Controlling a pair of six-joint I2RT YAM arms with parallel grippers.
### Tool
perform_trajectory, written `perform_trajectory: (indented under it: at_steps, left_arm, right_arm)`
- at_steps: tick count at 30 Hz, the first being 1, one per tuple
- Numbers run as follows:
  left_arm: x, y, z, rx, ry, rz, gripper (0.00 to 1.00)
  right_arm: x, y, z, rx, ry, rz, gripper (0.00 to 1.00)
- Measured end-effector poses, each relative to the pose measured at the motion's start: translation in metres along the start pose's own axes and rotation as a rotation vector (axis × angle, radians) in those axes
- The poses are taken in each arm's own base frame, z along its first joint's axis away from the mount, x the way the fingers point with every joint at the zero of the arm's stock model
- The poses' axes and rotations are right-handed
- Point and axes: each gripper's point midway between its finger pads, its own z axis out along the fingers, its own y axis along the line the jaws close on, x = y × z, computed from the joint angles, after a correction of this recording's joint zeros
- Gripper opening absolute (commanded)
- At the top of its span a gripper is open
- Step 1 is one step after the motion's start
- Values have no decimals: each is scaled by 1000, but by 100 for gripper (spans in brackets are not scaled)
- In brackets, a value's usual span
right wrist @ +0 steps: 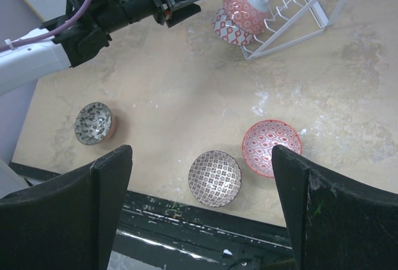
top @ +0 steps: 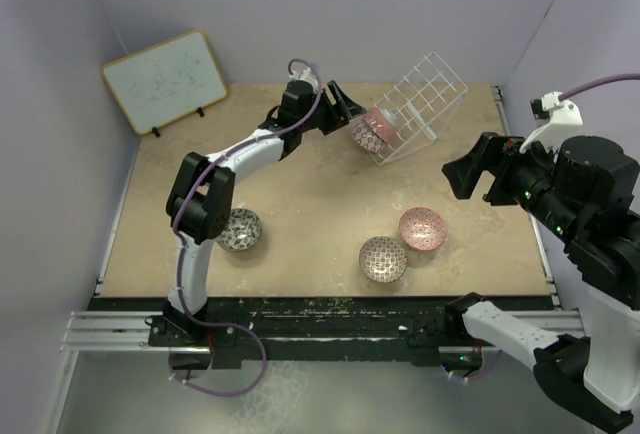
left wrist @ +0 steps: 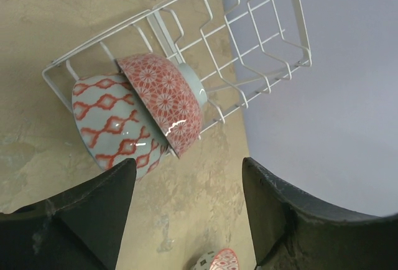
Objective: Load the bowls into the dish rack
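The white wire dish rack (top: pixel 428 102) stands tilted at the back right of the table. Two bowls lean in its lower left end: a red-patterned one (left wrist: pixel 163 97) and a pale one with red lattice (left wrist: pixel 107 125). My left gripper (top: pixel 340 110) is open and empty just left of them, not touching. Three bowls lie on the table: a grey-white one (top: pixel 240 229) at the left, a brownish lattice one (top: pixel 383 259) and a pink one (top: pixel 422 228) near the front. My right gripper (top: pixel 468 169) hovers open and empty above the right side, with the pink bowl to its front left.
A wood-framed whiteboard (top: pixel 165 81) leans at the back left corner. Purple walls close in the back and both sides. A black rail (top: pixel 330 314) runs along the table's near edge. The left arm (right wrist: pixel 118 5) stretches across the back.
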Motion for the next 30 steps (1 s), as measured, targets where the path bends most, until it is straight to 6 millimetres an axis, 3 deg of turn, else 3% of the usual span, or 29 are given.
perform_trajectory:
  at_steps: [5, 8, 13, 19, 30]
  left_arm:
    - [-3, 6, -19, -27, 4, 43, 81]
    - [-8, 4, -39, -53, 6, 103, 100]
    - [-22, -19, -82, -59, -21, 232, 99]
    - [-21, -31, -139, -72, -29, 327, 100]
    - [33, 28, -231, -377, 24, 411, 85]
  right_arm:
    - [0, 1, 5, 3, 7, -1, 95]
    - [-2, 2, 6, -1, 1, 0, 95]
    - [1, 3, 10, -8, 2, 0, 95]
    - [6, 5, 12, -26, 11, 0, 95]
    - [8, 13, 12, -78, 0, 3, 95]
